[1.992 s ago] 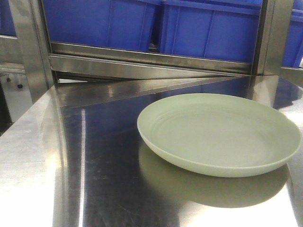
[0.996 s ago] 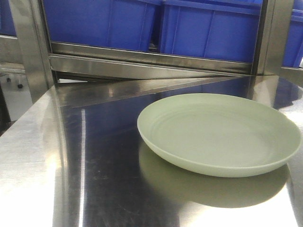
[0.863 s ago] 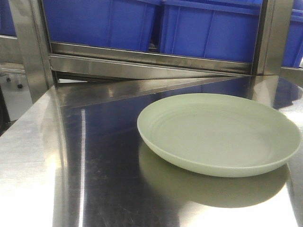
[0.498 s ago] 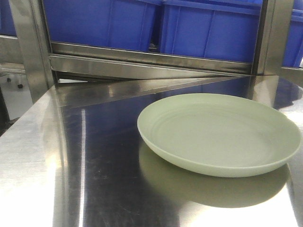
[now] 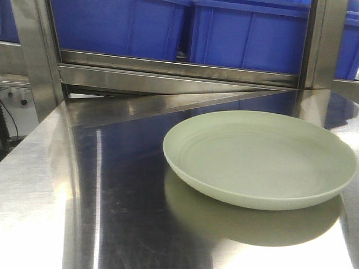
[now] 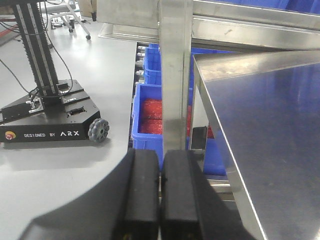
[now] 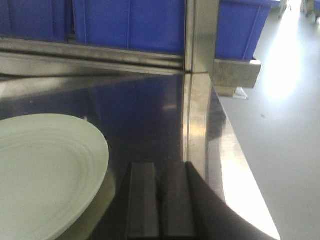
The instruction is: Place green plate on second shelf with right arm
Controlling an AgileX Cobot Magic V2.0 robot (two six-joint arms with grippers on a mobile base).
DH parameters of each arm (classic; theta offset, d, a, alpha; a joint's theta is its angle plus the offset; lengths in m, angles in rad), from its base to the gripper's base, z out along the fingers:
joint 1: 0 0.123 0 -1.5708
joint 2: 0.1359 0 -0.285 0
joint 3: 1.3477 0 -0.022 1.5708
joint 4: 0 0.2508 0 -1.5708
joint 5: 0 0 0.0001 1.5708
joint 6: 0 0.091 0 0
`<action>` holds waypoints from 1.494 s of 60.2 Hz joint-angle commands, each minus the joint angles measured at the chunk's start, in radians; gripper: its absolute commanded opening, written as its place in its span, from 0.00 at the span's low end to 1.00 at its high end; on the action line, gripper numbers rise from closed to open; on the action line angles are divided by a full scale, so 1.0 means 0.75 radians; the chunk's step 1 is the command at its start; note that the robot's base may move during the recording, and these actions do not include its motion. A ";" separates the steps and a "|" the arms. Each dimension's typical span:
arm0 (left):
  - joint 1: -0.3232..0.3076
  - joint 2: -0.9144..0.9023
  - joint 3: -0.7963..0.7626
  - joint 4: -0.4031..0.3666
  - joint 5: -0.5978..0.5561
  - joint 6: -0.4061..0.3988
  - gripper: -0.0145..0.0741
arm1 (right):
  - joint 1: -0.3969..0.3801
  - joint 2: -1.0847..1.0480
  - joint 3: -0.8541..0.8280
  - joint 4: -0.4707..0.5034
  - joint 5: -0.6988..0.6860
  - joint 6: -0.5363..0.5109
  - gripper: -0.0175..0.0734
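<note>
The green plate (image 5: 261, 158) is pale sage, round and shallow, and lies flat on the steel shelf surface (image 5: 112, 190) at the right in the front view. It also shows at the lower left of the right wrist view (image 7: 42, 165). My right gripper (image 7: 160, 167) is shut and empty, just right of the plate's rim, over the steel surface. My left gripper (image 6: 160, 155) is shut and empty, off the shelf's left edge beside a steel upright post (image 6: 176, 75). Neither gripper shows in the front view.
Blue bins (image 5: 235, 33) fill the rack level behind, above a steel rail (image 5: 168, 70). Steel uprights (image 5: 33, 56) stand at both sides. Blue crates with red contents (image 6: 150, 112) sit low by the left post. A black ARX base (image 6: 45, 120) stands on the floor at the left.
The plate has not moved. Only the small strip of background at the far left edge of the front view has changed a little.
</note>
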 commanded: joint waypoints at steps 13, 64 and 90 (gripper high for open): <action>-0.004 -0.028 0.053 -0.003 -0.106 0.000 0.30 | 0.001 0.542 -0.346 0.041 -0.156 0.022 0.25; -0.004 -0.028 0.053 -0.003 -0.106 0.000 0.30 | 0.109 1.385 -0.924 0.249 0.325 0.071 0.69; -0.004 -0.028 0.053 -0.003 -0.106 0.000 0.30 | 0.151 1.534 -0.991 0.280 0.360 0.071 0.69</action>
